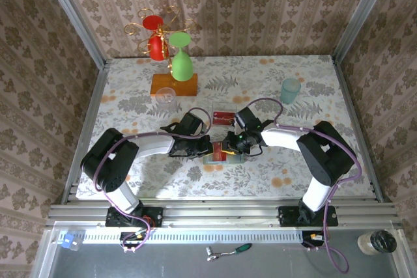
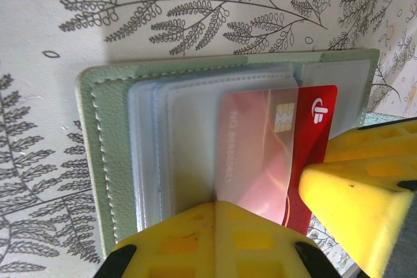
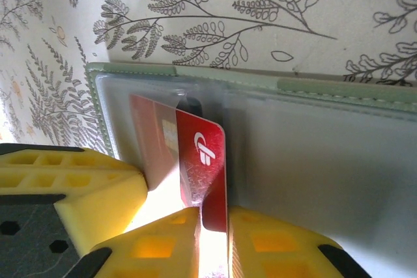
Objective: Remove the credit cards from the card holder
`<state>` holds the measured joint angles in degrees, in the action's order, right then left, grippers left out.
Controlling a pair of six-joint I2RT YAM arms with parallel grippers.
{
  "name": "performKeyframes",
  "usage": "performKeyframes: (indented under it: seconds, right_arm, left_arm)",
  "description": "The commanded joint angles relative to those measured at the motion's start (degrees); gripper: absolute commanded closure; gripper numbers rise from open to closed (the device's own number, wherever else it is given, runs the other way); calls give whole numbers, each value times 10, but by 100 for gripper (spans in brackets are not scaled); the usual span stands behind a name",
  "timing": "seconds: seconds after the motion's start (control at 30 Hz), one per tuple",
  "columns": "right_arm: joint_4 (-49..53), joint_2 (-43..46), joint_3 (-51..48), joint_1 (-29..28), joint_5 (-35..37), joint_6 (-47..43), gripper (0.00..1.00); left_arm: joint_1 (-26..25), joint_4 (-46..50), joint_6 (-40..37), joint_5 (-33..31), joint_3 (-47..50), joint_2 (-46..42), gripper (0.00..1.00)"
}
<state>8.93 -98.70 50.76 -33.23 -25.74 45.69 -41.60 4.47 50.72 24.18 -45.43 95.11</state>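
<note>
red credit card (image 3: 203, 161) half out of the card holder (image 3: 326, 89) on the desk (image 1: 313, 167), right fingers (image 3: 273, 239) closing on its exposed edge, left fingers (image 2: 195, 239) clenched, pinning the holder; thin, stiff, slick, so probably pull straight.

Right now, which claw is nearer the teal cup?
Right. The right claw, a red card between its fingers, is at the wallet, left of the teal cup; the left claw is at the wallet's other end, farther left.

Floral-patterned desk (image 1: 299, 171), green card holder (image 1: 216, 159) at centre, clear tray (image 1: 225, 114) above it, teal cup (image 1: 290, 90) upper right, orange stand base (image 1: 174, 84) upper left
</note>
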Motion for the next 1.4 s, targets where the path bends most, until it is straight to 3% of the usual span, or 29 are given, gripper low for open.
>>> performKeyframes:
  seconds: [0.0, 0.97, 1.17, 1.37]
  right_arm:
    - [-6, 20, -9, 4, -6, 5, 83]
    - [88, 93, 0, 40, 16, -77, 95]
    - [144, 98, 36, 46, 20, -154, 97]
    - [258, 87, 107, 45, 69, -322, 100]
  left_arm:
    - [-3, 29, -10, -16, -7, 14, 100]
    - [1, 33, -16, -17, -27, -1, 100]
    - [3, 37, -16, -16, -31, -21, 100]
    - [9, 29, -15, -23, -17, -43, 98]
